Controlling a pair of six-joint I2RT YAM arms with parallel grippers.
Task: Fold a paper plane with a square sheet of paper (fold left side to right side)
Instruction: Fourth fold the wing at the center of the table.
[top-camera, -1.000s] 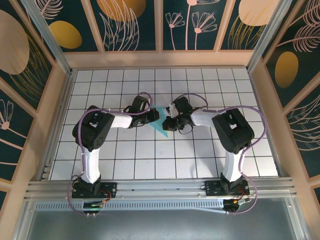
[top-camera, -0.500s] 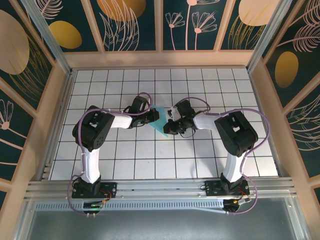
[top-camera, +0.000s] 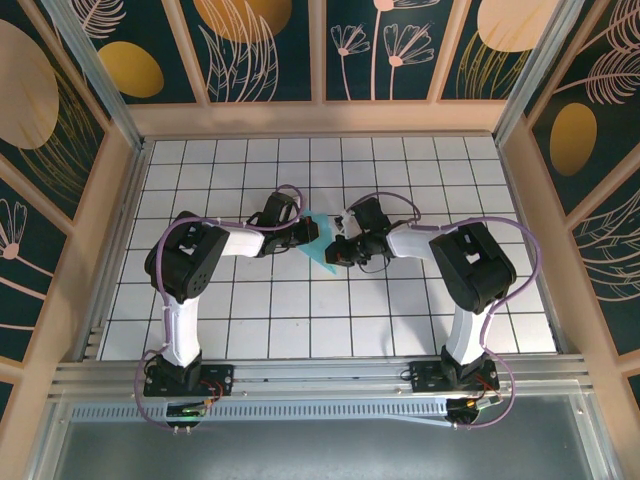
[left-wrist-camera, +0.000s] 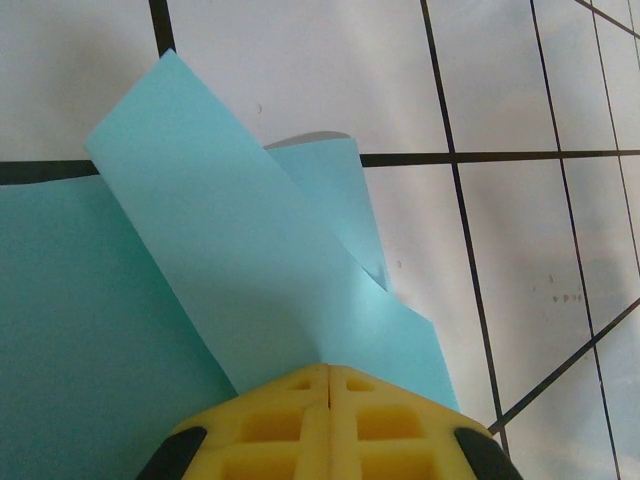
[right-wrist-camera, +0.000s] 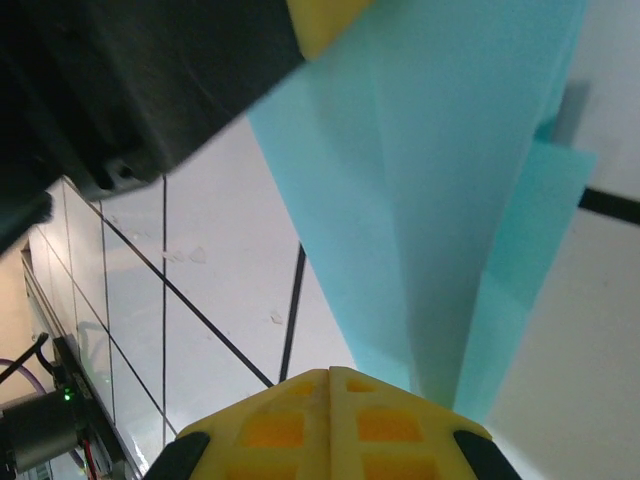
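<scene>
Turquoise-blue and partly folded, the sheet of paper (top-camera: 321, 246) lay near the middle of the white grid table (top-camera: 300, 310), between the 2 grippers. From above it read as a narrow pointed shape with its tip toward the near edge. The left gripper (top-camera: 309, 236) sat at its left edge and the right gripper (top-camera: 337, 251) at its right edge.

In the left wrist view, the left gripper's yellow fingers (left-wrist-camera: 290, 420) were pressed together with no gap along their seam. The paper ran straight into their tips, pinched there. From that pinch a long flap slanted up and to the left over a flatter layer, and a smaller curled piece stood behind it on the right, lifted off the table.

In the right wrist view, the right gripper's yellow fingers (right-wrist-camera: 385, 425) were likewise pressed together on the paper's nearest corner. Several creased layers fanned away from them. At the top of that view the left gripper's black body and 1 yellow finger met the paper's far end.
</scene>
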